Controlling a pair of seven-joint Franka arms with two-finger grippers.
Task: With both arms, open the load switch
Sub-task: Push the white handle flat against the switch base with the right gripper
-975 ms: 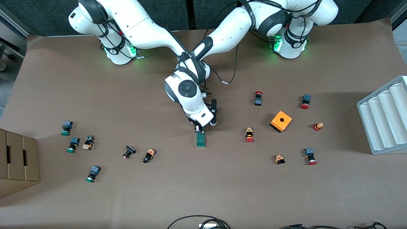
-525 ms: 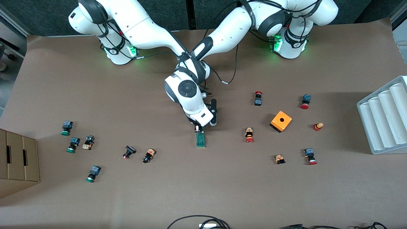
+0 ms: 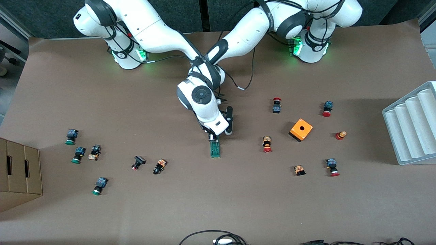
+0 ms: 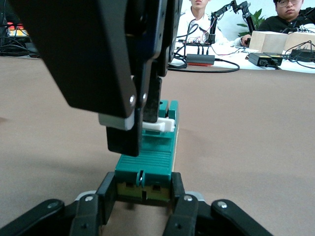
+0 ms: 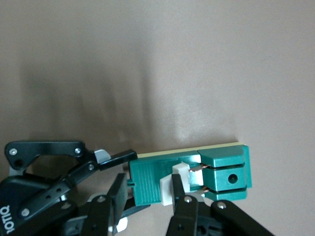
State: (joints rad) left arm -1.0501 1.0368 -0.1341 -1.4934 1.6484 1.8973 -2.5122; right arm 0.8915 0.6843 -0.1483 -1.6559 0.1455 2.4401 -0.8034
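At mid-table in the front view I see the load switch lying flat, both arms crossing above it, their grippers hidden.

From the left wrist view, my left gripper is clamped on the switch's end, while the right gripper is at its white slider.

From the right wrist view, the right gripper is partly open at that slider.

Brown table, cardboard box, grey ridged tray, dark wall
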